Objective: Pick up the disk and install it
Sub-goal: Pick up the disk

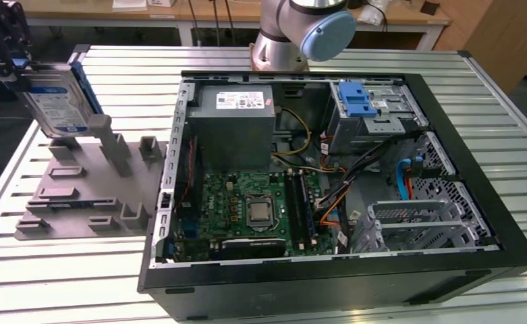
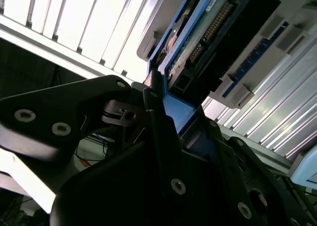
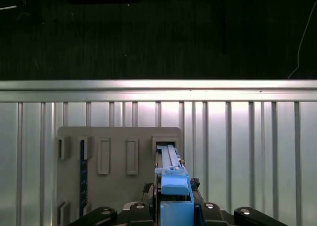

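exterior view, upper left of the frame: my gripper [image 1: 15,64] is clamped on the disk [image 1: 58,101], upright just over the grey stand [image 1: 74,196]. picked up, i judge, but not yet in the open computer case [image 1: 335,271]. the second wrist view adds fingers [image 2: 161,137] pinching its blue carrier. the first wrist view shows it edge-on over the stand's slot [image 3: 166,142].

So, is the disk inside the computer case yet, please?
Out: the gripper holds the disk on edge at the grey rack, beside the case.
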Tool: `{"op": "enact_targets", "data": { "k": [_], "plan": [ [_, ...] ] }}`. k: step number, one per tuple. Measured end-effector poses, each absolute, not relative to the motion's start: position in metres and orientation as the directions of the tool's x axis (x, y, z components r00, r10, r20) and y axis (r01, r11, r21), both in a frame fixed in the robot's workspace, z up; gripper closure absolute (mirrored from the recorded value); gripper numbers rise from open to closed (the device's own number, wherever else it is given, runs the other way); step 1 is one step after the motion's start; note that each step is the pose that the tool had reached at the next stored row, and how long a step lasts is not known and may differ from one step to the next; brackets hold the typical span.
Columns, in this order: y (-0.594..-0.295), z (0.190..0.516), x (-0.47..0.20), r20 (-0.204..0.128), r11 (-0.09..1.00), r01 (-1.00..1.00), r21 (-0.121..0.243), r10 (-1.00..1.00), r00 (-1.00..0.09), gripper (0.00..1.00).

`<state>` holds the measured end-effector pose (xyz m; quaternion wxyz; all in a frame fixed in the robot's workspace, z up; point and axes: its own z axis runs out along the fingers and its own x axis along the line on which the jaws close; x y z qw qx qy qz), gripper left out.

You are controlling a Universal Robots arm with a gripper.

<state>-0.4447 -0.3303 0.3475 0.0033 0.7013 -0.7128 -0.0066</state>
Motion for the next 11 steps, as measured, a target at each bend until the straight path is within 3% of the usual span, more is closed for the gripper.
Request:
{"op": "enact_targets", "data": {
  "k": [11],
  "plan": [
    [-0.3303, 0.3507, -0.4447, -0.004, 0.016, -1.0, 0.014, -1.0, -0.016, 0.64]
  ]
}}
